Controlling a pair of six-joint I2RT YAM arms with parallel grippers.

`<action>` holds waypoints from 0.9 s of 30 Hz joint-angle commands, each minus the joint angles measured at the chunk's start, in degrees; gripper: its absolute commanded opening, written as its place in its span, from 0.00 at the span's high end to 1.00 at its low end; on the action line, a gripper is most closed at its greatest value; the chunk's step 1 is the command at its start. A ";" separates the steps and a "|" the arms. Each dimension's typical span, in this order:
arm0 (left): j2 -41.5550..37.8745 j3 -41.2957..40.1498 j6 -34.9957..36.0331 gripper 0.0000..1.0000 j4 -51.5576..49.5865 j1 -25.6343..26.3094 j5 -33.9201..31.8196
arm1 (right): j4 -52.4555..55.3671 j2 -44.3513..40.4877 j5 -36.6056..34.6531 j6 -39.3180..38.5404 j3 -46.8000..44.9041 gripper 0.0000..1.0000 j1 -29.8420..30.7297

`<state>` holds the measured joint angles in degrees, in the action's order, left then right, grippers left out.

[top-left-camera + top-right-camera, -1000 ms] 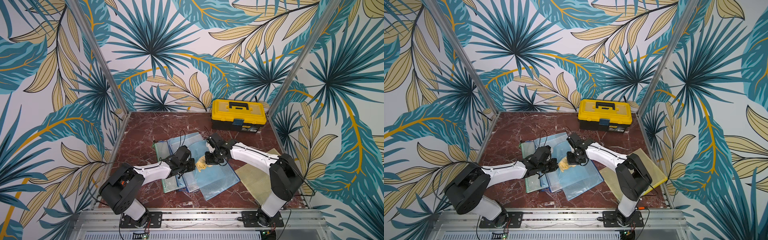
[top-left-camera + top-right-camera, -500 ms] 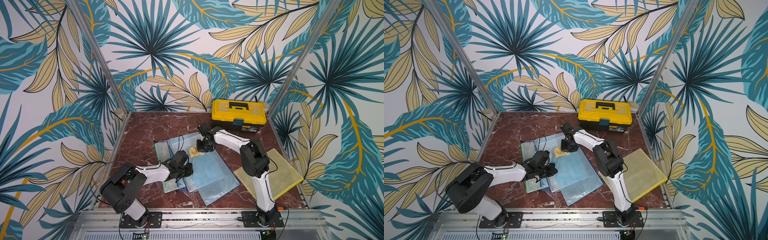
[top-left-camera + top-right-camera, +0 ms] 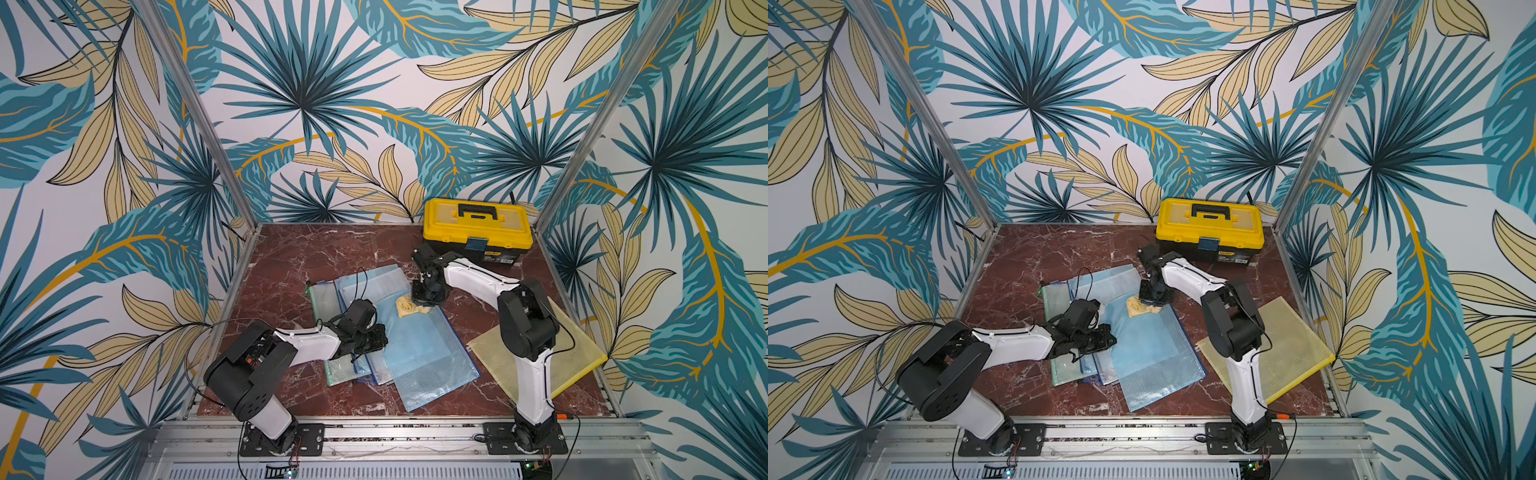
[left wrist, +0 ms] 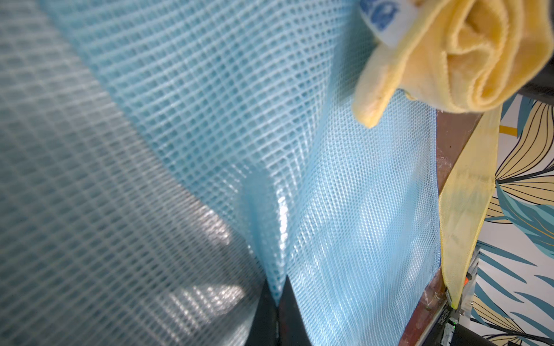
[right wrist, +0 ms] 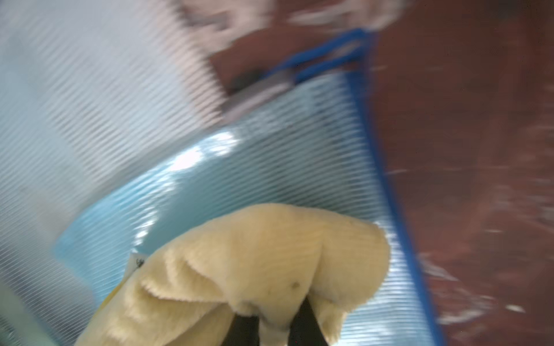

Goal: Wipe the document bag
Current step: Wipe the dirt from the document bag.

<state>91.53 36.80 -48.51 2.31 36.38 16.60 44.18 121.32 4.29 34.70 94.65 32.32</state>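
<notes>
The document bag is a light blue mesh pouch lying on top of a pile of similar pouches in the middle of the table. My left gripper is shut on a pinched fold at the bag's left edge. My right gripper is shut on a crumpled yellow cloth, which presses on the bag's far end. In the left wrist view the cloth lies beyond the mesh.
A yellow toolbox stands at the back right, close behind my right arm. A yellow mesh bag lies flat at the right. Green-edged and clear pouches stick out under the blue bag on the red marble table.
My right gripper carried the cloth along the bag toward its far end, then back a little to the right. The left gripper kept its pinch on the bag's edge, hardly moving.
</notes>
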 commanded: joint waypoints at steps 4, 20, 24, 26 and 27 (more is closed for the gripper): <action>1.73 0.29 0.87 1.00 -1.51 -0.26 0.05 | -1.28 7.36 7.69 3.05 6.29 1.00 3.42; 2.16 0.88 1.30 1.00 -1.59 -1.37 0.57 | 5.00 -0.79 -1.25 -2.54 -3.91 1.00 -7.92; 1.09 1.30 0.90 0.95 -1.60 -2.90 0.69 | 0.51 -5.87 2.28 0.23 -11.96 1.00 -5.85; 0.10 1.43 0.83 0.84 -1.60 -3.62 0.68 | -2.74 -7.93 2.66 2.08 -17.44 1.00 -5.77; -0.15 1.49 0.96 0.80 -1.60 -3.84 0.88 | -3.53 -8.47 2.58 2.74 -19.32 1.00 -5.82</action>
<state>92.09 37.58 -48.40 2.74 33.80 18.59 42.09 113.93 6.33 34.98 80.29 26.70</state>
